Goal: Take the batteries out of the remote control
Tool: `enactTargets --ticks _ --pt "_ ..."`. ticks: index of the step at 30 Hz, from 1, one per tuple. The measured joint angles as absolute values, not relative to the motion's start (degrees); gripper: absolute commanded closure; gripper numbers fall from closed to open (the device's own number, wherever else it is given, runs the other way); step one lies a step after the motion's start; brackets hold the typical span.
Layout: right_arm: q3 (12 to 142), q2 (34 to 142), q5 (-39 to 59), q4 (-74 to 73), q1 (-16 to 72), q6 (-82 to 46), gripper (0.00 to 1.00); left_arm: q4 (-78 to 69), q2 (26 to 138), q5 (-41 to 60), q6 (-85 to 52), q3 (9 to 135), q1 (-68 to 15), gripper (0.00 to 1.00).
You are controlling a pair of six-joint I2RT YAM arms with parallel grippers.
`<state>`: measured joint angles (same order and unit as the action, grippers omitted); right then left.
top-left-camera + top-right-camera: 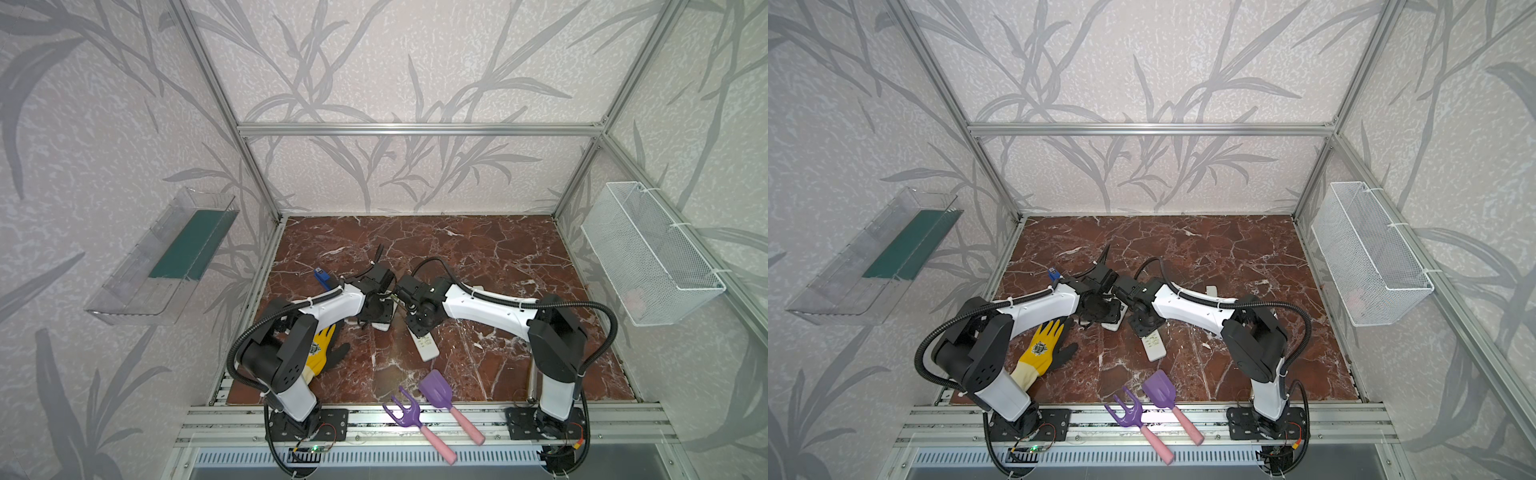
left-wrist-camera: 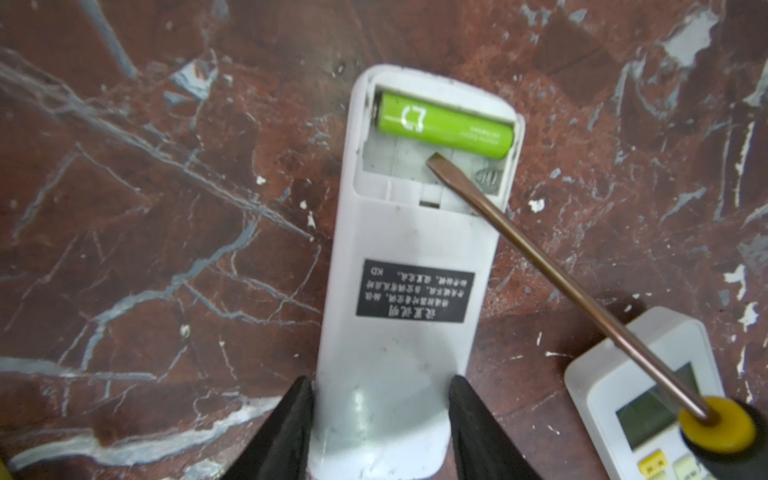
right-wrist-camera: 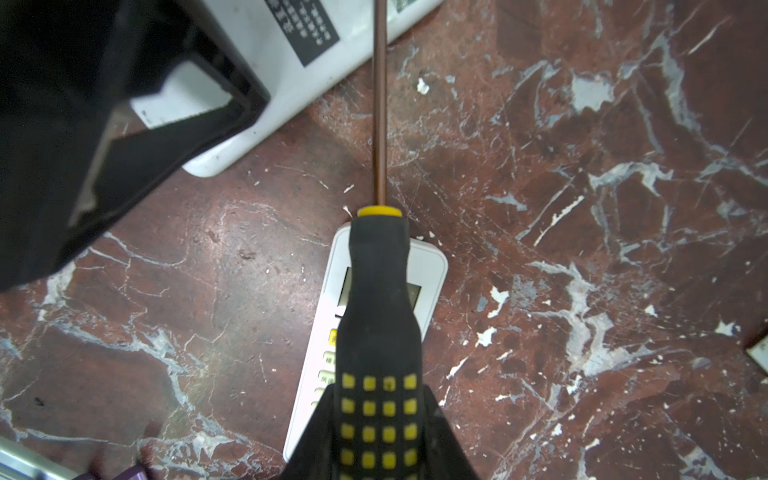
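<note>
The left gripper (image 2: 380,419) stands about half open, its fingers (image 2: 291,428) pressed to both sides of a white remote control (image 2: 399,353). The remote lies back-up in the middle of the marble tabletop (image 1: 498,257). The right gripper (image 3: 379,415) is clamped narrow on the black-and-yellow handle of a flat-blade screwdriver (image 3: 380,291). The screwdriver's tip rests in the bare slot of the remote's open compartment. One lime-green battery (image 2: 444,124) lies in the other slot, just beside the tip, white logo up. A second remote (image 3: 430,270), buttons up, lies under the handle, right of the first and nearer.

Lime-green battery (image 2: 444,124), white remote (image 2: 399,365), yellow-and-black screwdriver (image 3: 378,332)
</note>
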<state>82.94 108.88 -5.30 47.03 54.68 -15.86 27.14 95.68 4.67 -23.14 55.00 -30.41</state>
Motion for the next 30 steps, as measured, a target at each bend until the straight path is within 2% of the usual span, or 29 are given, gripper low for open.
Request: enactTargets --ticks 7,13,16,19,25,30 --pt "85.8 111.0 -5.8 49.3 54.7 -15.9 1.00 24.7 96.2 4.7 -23.2 55.0 -30.3 0.50" --pt "86.1 111.5 -5.9 49.7 54.7 -16.1 1.00 22.9 97.6 5.6 -22.6 54.4 -30.5 0.31" --pt "86.1 111.7 -6.0 49.6 54.7 -16.2 1.00 22.5 97.6 5.6 -21.7 54.4 -31.0 0.27" --pt "86.1 111.7 -6.0 49.6 54.7 -16.3 1.00 22.4 97.6 5.0 -21.4 54.3 -31.4 0.32" --pt "86.1 111.7 -5.9 49.4 54.7 -16.3 1.00 22.0 97.6 3.8 -21.1 54.0 -31.7 0.53" --pt "85.9 111.7 -5.8 49.1 54.7 -16.8 1.00 21.7 97.7 3.5 -21.2 53.9 -31.9 0.59"
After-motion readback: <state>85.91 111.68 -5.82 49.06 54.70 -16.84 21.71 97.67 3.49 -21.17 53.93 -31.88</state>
